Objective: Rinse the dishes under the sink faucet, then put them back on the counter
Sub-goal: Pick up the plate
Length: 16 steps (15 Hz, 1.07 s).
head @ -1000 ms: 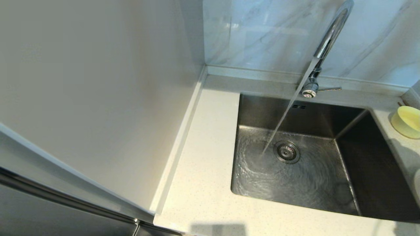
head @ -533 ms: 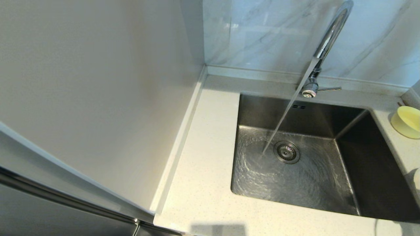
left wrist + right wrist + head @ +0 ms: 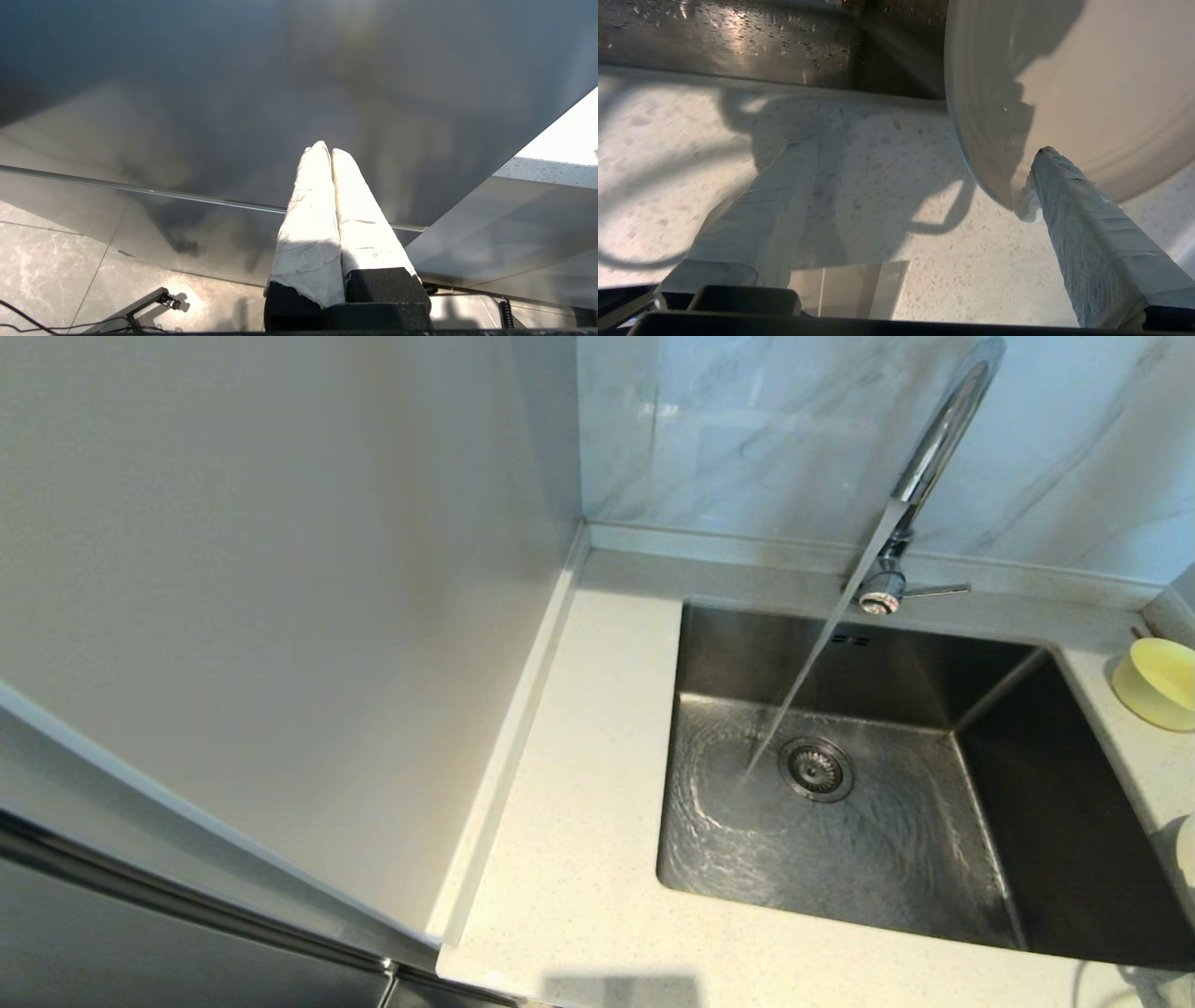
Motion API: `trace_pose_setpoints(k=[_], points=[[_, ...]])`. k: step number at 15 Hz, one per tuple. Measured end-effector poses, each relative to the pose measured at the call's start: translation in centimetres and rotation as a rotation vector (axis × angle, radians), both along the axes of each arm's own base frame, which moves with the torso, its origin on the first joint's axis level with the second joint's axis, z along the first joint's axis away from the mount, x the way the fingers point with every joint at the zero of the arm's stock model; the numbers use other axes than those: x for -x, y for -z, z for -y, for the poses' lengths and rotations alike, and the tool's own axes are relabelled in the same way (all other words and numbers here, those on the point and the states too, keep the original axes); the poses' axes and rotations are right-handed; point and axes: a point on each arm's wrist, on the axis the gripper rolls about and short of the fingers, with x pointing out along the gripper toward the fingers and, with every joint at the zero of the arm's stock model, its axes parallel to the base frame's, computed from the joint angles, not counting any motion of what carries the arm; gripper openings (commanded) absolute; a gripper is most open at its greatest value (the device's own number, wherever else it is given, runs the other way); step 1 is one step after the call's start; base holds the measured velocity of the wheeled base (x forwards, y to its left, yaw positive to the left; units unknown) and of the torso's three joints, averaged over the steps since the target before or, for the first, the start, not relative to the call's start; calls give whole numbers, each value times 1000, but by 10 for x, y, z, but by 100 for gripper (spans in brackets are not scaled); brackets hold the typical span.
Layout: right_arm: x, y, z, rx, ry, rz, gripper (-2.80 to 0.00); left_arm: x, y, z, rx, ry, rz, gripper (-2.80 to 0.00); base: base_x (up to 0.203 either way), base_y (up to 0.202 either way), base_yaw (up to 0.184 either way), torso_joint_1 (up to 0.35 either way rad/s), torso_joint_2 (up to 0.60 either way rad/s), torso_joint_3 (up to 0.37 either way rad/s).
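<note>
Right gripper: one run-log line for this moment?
right gripper: open, beside cream dish on counter | faucet: running | yellow bowl: on counter

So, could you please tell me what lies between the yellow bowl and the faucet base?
Only bare counter separates the yellow bowl from the faucet base, per the head view.

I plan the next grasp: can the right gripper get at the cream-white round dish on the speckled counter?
Probably yes: the right gripper is open, one finger beside the cream-white round dish, nothing between.
</note>
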Motion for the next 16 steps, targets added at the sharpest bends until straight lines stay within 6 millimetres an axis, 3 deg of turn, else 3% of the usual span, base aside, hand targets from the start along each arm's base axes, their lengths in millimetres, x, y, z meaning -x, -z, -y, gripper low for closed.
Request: trace_pose_setpoints(k=[2,3,4,11,16], points=[[-12,4,9,17,8,25,0,0,0,0,0,0,0,-280,0,0,0,0,0,0],[-17,4,14,30,15,44,-48,0,0,0,0,0,0,-280,0,0,0,0,0,0],[-18,6,15,24,17,41,-280,0,0,0,0,0,0,-280,0,0,0,0,0,0],[-19,10,19,13,29,21,-280,0,0,0,0,0,0,-280,0,0,0,0,0,0],[-23,-3,21,27,20,79,-280,0,0,0,0,0,0,-280,0,0,0,0,0,0]])
